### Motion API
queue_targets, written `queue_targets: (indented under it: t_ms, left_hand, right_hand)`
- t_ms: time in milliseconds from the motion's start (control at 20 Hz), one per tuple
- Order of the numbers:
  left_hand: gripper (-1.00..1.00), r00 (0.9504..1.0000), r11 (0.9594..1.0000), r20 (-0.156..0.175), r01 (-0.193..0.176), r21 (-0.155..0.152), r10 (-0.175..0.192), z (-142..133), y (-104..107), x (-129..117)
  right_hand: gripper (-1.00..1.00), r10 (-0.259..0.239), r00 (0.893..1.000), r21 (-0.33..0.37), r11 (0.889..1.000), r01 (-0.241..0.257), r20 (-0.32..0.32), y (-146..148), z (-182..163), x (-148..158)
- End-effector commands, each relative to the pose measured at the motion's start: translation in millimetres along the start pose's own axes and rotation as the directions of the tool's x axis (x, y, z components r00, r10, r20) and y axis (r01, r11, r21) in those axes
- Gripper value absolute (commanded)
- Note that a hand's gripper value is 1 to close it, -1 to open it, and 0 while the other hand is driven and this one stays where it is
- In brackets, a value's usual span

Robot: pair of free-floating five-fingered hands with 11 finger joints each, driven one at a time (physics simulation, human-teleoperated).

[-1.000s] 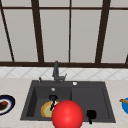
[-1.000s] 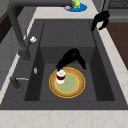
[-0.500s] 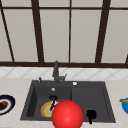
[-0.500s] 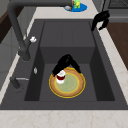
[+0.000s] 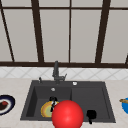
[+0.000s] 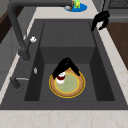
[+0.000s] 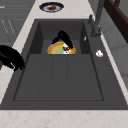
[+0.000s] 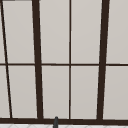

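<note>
The left hand (image 6: 65,65) is down in the deep basin of the sink (image 6: 42,37), over the far edge of a yellow-rimmed plate (image 6: 68,86) that lies flat on the basin floor. Its fingers are curled down over a small red-and-white cup (image 6: 60,77) standing on the plate's edge nearest the faucet (image 6: 17,32); from the right side view the same hand (image 7: 64,38) arches over the cup (image 7: 66,48), thumb to one side, fingers to the other. It looks still open over the cup, though the cup itself is partly hidden under the fingers.

The right hand (image 6: 100,20) hangs idle above the sink's front rim, beside the shallow drainer half, fingers curled and holding nothing.

To do the grasp well, the hand should, I judge, close evenly from both sides of the cup so it does not tip or skid across the plate, and any lift should go straight up, clear of the basin wall on the faucet side.

On the desk, a dark plate (image 5: 5,104) with something red on it sits left of the sink, a blue dish (image 5: 124,105) right of it. A red ball (image 5: 67,115) sits in front of the sink in the front view.
</note>
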Motion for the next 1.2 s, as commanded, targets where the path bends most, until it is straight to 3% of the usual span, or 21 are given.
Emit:
queue_targets:
  t_ms: [0,300,550,600,650,700,900,1150]
  left_hand:
    - [-1.0,1.0,1.0,-0.003,0.0,0.003,0.0,2,-7,-11]
    - [-1.0,0.9997,0.9997,-0.005,0.025,0.001,-0.025,5,-11,-25]
    - [-1.0,0.9963,0.9963,-0.003,0.086,-0.003,-0.086,11,-10,-34]
    - [1.0,0.9952,0.9952,0.0,0.098,-0.004,-0.098,14,-9,-35]
    - [1.0,0.987,0.9873,0.025,0.159,-0.009,-0.159,19,-5,-34]
    - [1.0,0.9828,0.983,0.026,0.183,-0.013,-0.183,18,-3,-33]
    - [1.0,0.9868,0.9868,0.008,0.162,0.007,-0.162,18,1,-26]
    - [1.0,0.985,0.9847,0.0,0.172,0.026,-0.172,19,-1,-26]
  right_hand:
    - [0.0,0.0,1.0,0.0,1.0,0.0,0.0,0,0,0]
    - [0.0,0.0,1.0,0.0,1.0,0.0,0.0,0,0,0]
    - [0.0,0.0,1.0,0.0,1.0,0.0,0.0,0,0,0]
    - [0.0,0.0,1.0,0.0,1.0,0.0,0.0,0,0,0]
    - [0.0,0.0,1.0,0.0,1.0,0.0,0.0,0,0,0]
    - [0.0,0.0,1.0,0.0,1.0,0.0,0.0,0,0,0]
    - [0.0,0.0,1.0,0.0,1.0,0.0,0.0,0,0,0]
    - [0.0,0.0,1.0,0.0,1.0,0.0,0.0,0,0,0]
